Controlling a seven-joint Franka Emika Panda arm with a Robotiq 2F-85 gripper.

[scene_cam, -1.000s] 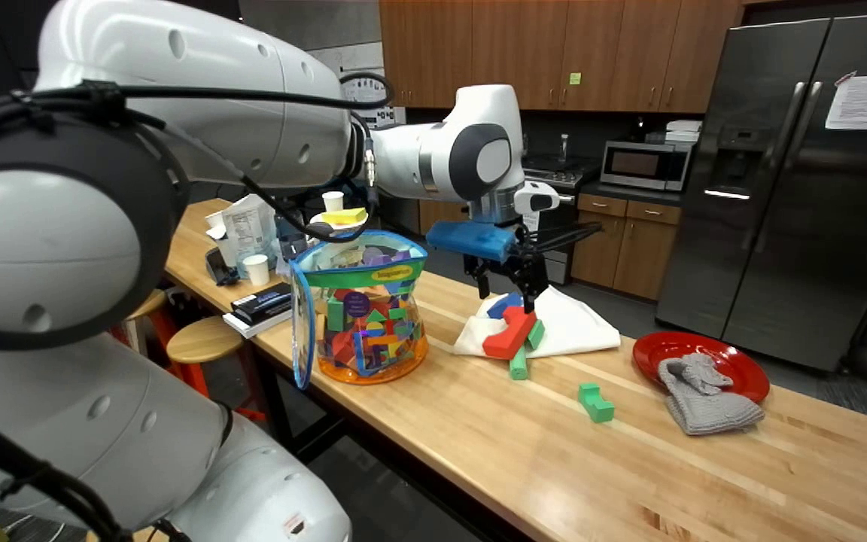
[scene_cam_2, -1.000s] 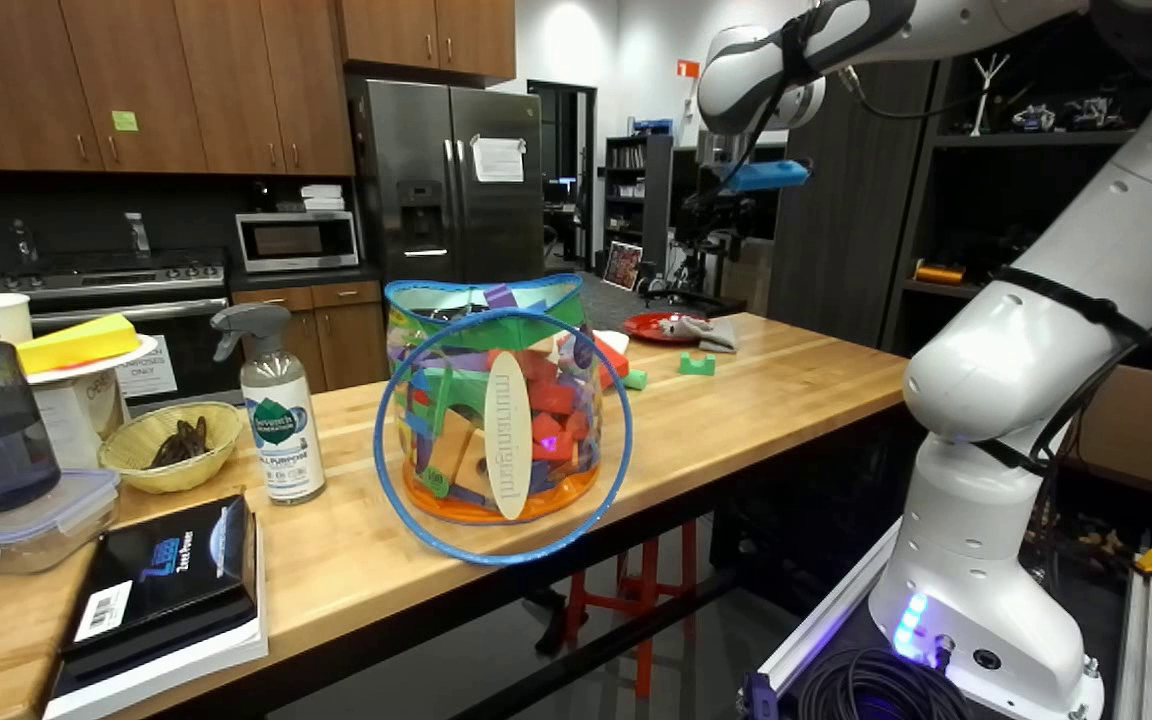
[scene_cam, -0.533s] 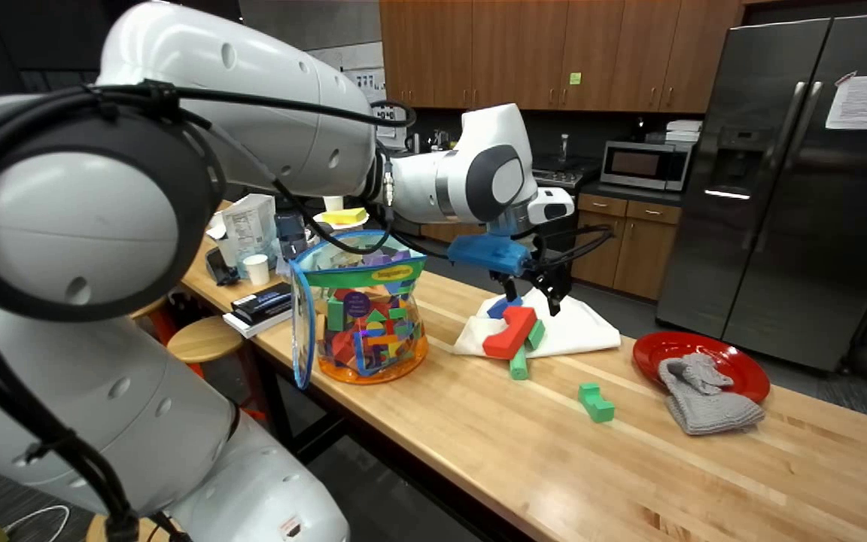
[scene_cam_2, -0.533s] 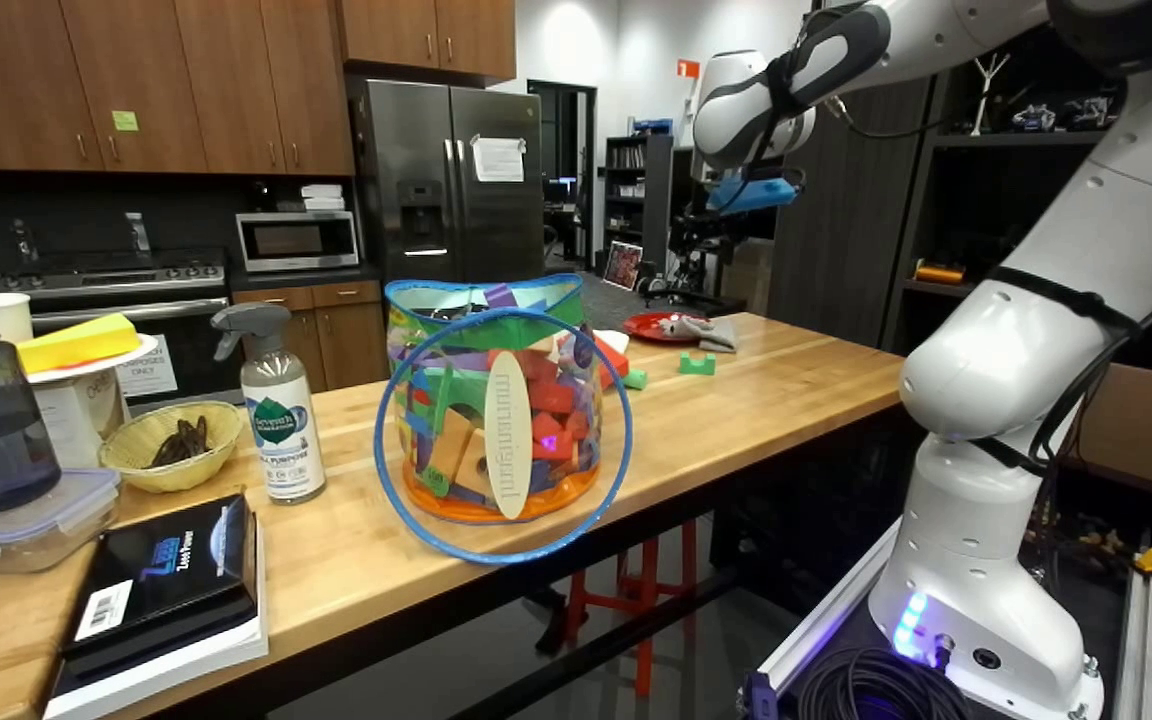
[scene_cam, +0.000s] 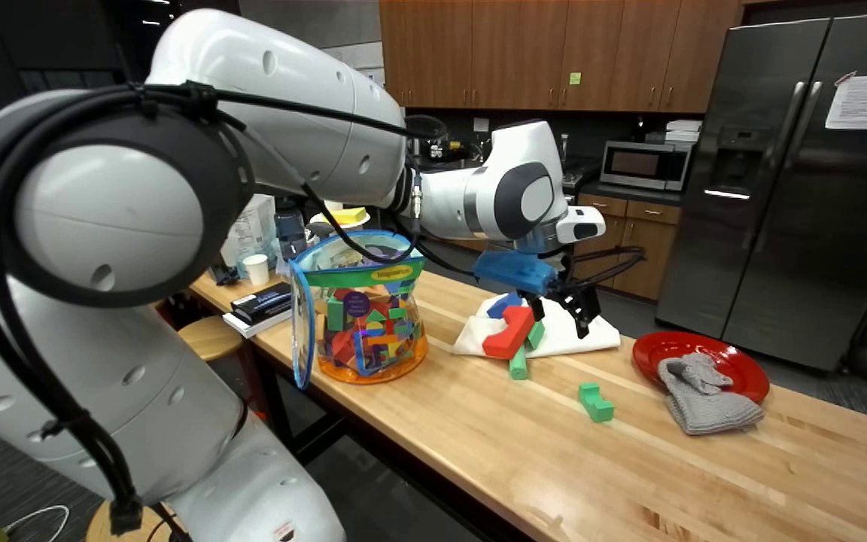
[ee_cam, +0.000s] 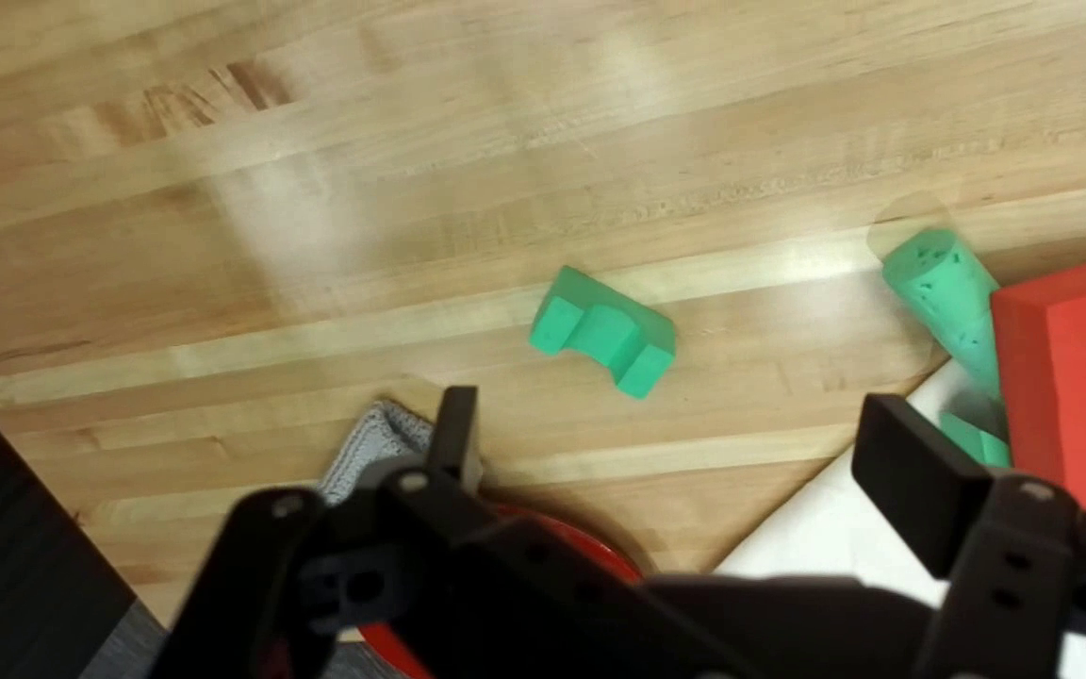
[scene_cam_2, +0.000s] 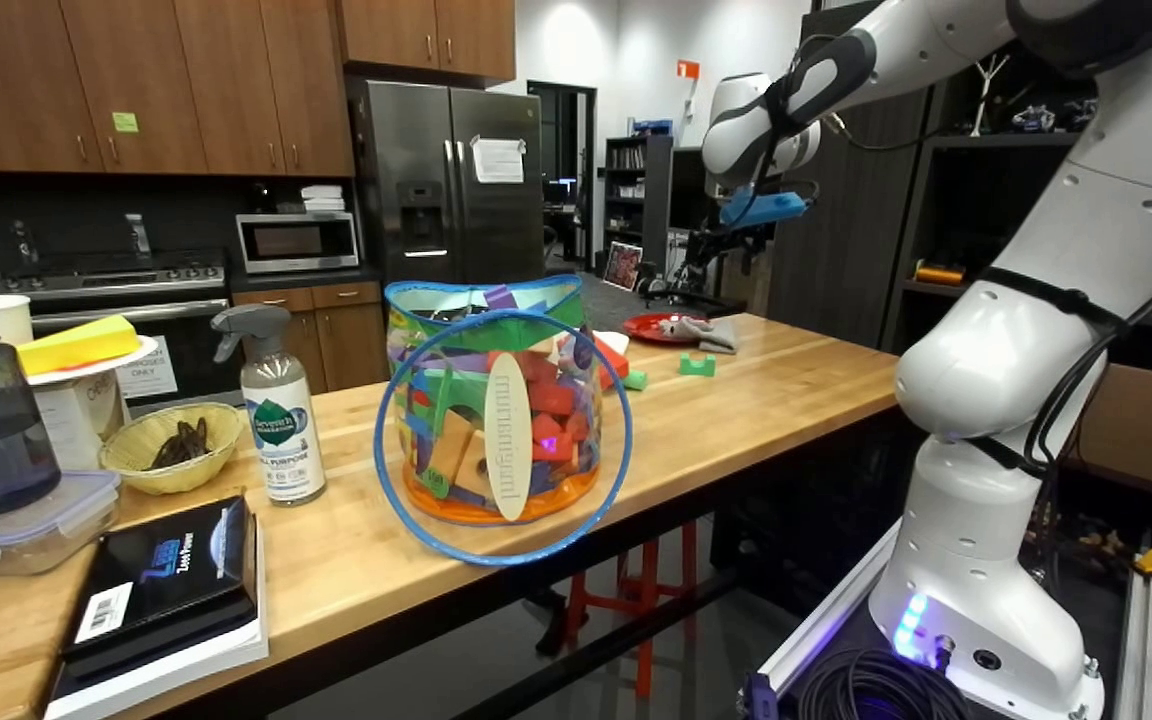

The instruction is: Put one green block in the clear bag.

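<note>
A notched green block [scene_cam: 595, 403] lies alone on the table; the wrist view [ee_cam: 604, 325] shows it ahead of and between the fingertips. A green cylinder [ee_cam: 948, 297] and a small green piece [ee_cam: 975, 438] lie beside a red block [scene_cam: 509, 333]. The clear bag [scene_cam: 343, 278] stands upright, full of multicoloured blocks; its blue-rimmed top is open and its round lid hangs down in an exterior view [scene_cam_2: 406, 290]. My gripper [scene_cam: 561, 320] is open and empty, in the air above the white cloth. It also shows in the wrist view [ee_cam: 670, 434], jaws wide apart.
A white cloth [scene_cam: 576, 331] lies under the red block and a blue block [scene_cam: 505, 305]. A red plate [scene_cam: 648, 350] with a grey knitted cloth [scene_cam: 712, 410] is beyond the notched block. A spray bottle [scene_cam_2: 281, 430] and black box [scene_cam_2: 161, 580] stand near the bag.
My gripper has moved away from the bag, past the red block towards the plate side, and somewhat lower. It stays open. The blocks and the bag have not moved.
</note>
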